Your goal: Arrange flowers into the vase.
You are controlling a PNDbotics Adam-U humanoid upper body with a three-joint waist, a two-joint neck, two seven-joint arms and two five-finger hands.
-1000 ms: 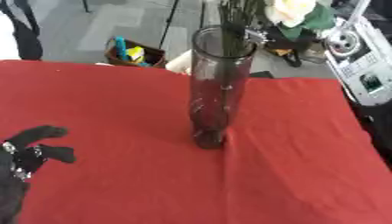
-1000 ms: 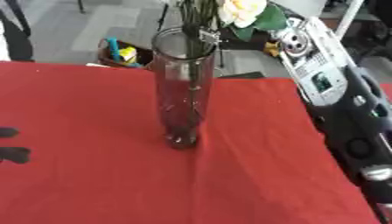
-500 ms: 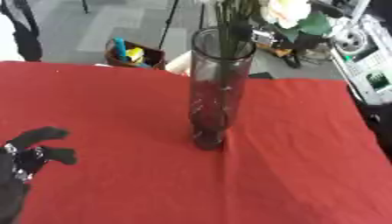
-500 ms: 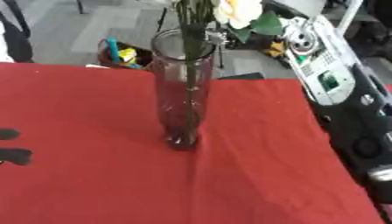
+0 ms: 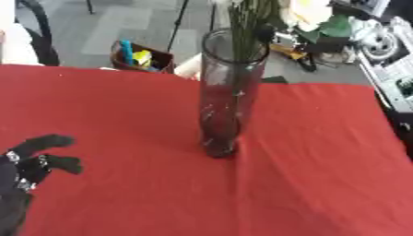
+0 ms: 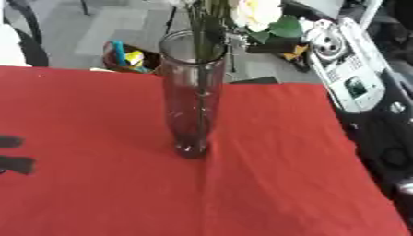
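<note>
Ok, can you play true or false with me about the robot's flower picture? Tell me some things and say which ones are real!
1. The vase is standing upright on the red cloth. True.
2. The vase is empty. False: green stems go down into it, and a white flower shows above its rim.
3. The left hand is holding the vase. False: it rests near the lower left corner, fingers relaxed, well apart from the vase.
4. The vase is see-through. True: the stems show through the glass.
5. The cloth is blue. False: it is red.
</note>
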